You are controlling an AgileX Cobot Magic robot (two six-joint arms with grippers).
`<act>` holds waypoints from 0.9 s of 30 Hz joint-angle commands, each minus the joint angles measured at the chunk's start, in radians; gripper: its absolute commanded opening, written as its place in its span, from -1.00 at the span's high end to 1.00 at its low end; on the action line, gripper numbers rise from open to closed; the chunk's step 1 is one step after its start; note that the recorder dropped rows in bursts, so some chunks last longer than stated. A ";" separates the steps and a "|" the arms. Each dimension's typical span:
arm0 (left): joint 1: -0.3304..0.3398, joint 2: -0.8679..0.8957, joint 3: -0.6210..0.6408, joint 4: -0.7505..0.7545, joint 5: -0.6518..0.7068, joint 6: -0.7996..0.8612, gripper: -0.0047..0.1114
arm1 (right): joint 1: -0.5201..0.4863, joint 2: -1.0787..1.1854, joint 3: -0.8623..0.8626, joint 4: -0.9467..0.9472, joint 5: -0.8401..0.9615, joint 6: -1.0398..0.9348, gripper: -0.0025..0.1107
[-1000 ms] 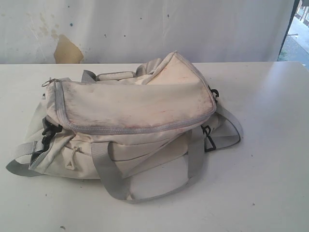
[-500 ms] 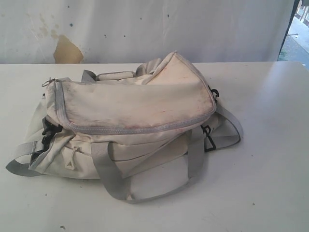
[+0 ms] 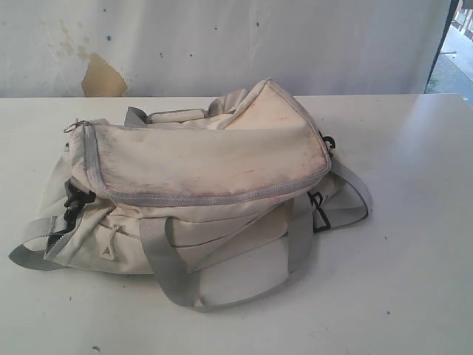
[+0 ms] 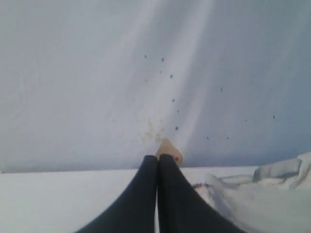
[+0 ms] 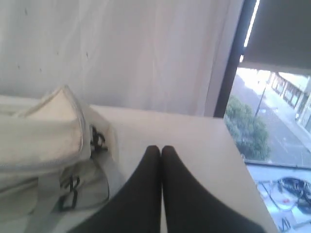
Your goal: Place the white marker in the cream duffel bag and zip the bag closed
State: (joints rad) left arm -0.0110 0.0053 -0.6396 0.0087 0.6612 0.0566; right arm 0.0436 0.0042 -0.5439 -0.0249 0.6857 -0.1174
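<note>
The cream duffel bag (image 3: 199,185) lies on the white table (image 3: 414,244), its stained top flap down and the grey zipper trim (image 3: 207,198) running along the flap's front edge. No white marker shows in any view. Neither arm appears in the exterior view. My left gripper (image 4: 158,158) is shut with nothing between its black fingers; the bag (image 4: 272,194) lies off to one side of it. My right gripper (image 5: 161,148) is also shut and empty, held over bare table beside the bag's end (image 5: 43,131) with its black buckles (image 5: 97,140).
Grey webbing straps (image 3: 170,281) loop out onto the table in front of the bag and at its left end (image 3: 29,255). A white backdrop (image 3: 222,44) with a tan patch (image 3: 102,78) hangs behind. A window onto a street (image 5: 272,126) lies past the table's right edge.
</note>
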 commanded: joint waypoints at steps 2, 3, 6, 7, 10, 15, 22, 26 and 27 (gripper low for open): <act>-0.001 -0.005 0.101 -0.009 -0.232 -0.042 0.92 | 0.004 -0.004 0.108 -0.012 -0.242 0.014 0.96; -0.001 -0.005 0.122 -0.009 -0.242 -0.042 0.92 | 0.004 -0.004 0.135 -0.012 -0.276 0.014 0.96; -0.001 -0.005 0.194 -0.009 -0.300 -0.042 0.92 | 0.004 -0.004 0.211 -0.012 -0.338 0.014 0.96; -0.001 -0.005 0.225 -0.009 -0.314 -0.042 0.92 | 0.004 -0.004 0.238 -0.012 -0.348 0.014 0.96; -0.001 -0.005 0.307 -0.009 -0.354 -0.042 0.92 | 0.004 -0.004 0.304 -0.012 -0.351 0.016 0.96; -0.001 -0.005 0.444 -0.009 -0.431 -0.050 0.92 | 0.004 -0.004 0.413 -0.010 -0.452 0.016 0.96; -0.001 -0.005 0.640 -0.009 -0.625 -0.071 0.92 | 0.004 -0.004 0.544 -0.010 -0.744 0.016 0.96; -0.001 -0.005 0.640 -0.009 -0.625 -0.071 0.92 | 0.004 -0.004 0.544 -0.010 -0.691 0.016 0.96; -0.001 -0.005 0.640 -0.009 -0.629 -0.071 0.92 | 0.004 -0.004 0.544 -0.010 -0.661 0.016 0.96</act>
State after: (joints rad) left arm -0.0110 0.0034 -0.0057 0.0087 0.0599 -0.0055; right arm 0.0436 0.0042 -0.0070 -0.0306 -0.0056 -0.1047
